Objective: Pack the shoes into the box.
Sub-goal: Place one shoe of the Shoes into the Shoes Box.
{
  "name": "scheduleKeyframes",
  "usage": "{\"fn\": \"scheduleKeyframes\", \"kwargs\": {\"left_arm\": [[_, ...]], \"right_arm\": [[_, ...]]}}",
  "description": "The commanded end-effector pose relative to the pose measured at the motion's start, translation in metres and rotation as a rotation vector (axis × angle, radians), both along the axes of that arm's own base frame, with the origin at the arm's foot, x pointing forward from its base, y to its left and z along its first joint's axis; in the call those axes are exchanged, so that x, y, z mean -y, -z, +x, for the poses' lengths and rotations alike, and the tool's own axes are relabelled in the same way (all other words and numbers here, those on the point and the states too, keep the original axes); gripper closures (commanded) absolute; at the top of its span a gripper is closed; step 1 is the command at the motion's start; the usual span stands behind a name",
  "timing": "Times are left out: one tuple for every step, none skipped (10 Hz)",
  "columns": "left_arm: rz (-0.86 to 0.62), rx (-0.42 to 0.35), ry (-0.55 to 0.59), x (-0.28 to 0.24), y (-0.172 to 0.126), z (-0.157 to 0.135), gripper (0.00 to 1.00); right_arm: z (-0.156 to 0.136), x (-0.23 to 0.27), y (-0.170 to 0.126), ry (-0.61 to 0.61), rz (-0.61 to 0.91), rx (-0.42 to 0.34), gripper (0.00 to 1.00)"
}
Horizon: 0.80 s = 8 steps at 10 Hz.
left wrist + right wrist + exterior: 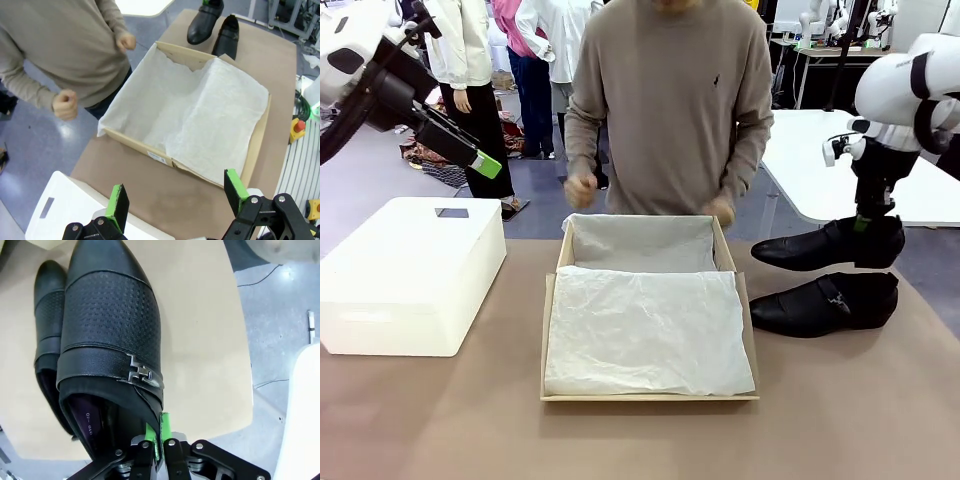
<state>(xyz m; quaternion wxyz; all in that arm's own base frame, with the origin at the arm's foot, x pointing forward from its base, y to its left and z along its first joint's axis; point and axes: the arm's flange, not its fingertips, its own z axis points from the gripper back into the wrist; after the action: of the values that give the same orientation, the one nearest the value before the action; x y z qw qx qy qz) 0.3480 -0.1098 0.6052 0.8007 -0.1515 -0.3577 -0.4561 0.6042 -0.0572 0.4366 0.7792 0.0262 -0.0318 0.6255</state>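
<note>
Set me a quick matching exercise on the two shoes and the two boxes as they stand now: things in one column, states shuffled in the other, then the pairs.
Things
1. far shoe
2. near shoe
3. tan box
4. white box

States
A. open, lined with white tissue paper
B. lying free on the table, right of the tan box
C. standing left of the tan box
D. clamped at the heel rim in the jaws of the right gripper

Pairs: 1-D; 2-B; 3-A; 4-C
</note>
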Motion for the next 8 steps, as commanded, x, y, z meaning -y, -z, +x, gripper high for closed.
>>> {"fn": "scheduleKeyframes", "kwargs": {"left_arm": [[-0.012,-0.003,0.011,-0.001,0.0,0.0,0.0],[-0.012,-0.003,0.011,-0.001,0.0,0.0,0.0],[-0.012,-0.003,0.011,-0.001,0.0,0.0,0.0],[-0.012,-0.003,0.011,-0.001,0.0,0.0,0.0],[-0.012,-0.003,0.011,-0.001,0.0,0.0,0.0],[-0.012,-0.003,0.011,-0.001,0.0,0.0,0.0],[-0.012,-0.003,0.011,-0.001,0.0,0.0,0.0],[-0.012,-0.003,0.011,-0.001,0.0,0.0,0.0]], "right_arm": [[-0.001,0.002,-0.024,0.007,-0.049,-0.024,1.0],[-0.003,0.0,-0.032,0.003,-0.056,-0.052,1.0],[-0.007,-0.002,-0.037,0.008,-0.052,-0.067,1.0],[-0.004,0.001,-0.02,-0.011,-0.024,-0.018,1.0],[-0.004,0.001,-0.02,-0.011,-0.024,-0.018,1.0],[-0.004,0.001,-0.02,-0.011,-0.024,-0.018,1.0],[-0.004,0.001,-0.02,-0.011,-0.024,-0.018,1.0],[-0.004,0.001,-0.02,-0.011,-0.024,-0.018,1.0]]}}
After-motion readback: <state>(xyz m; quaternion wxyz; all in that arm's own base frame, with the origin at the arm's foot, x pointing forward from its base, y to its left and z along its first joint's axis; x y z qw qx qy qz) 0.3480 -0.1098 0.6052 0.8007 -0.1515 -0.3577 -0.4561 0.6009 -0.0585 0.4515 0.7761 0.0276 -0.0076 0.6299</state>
